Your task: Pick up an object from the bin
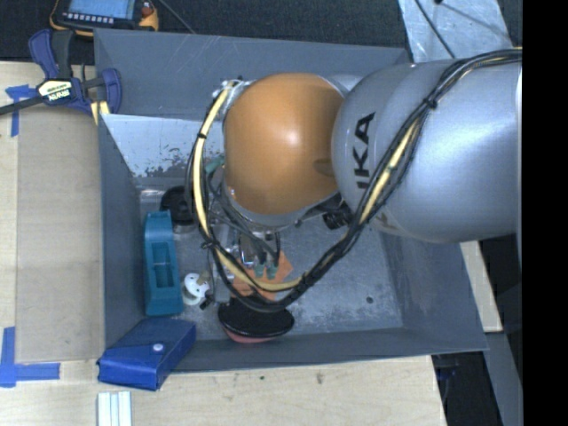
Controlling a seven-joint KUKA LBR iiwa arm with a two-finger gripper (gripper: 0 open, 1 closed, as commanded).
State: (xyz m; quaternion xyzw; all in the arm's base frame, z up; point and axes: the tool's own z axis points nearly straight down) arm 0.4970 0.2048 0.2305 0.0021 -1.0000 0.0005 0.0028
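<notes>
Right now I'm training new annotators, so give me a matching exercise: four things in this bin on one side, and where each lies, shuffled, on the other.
Things:
1. teal long block
2. dark blue box
3. dark round disc
4. small white piece

Places:
A. just below the tool, by the lower wall of the bin
B. along the bin's left wall
C. between the teal long block and the dark round disc
D. over the bin's lower left corner

Pairs: 1-B, 2-D, 3-A, 4-C.
</notes>
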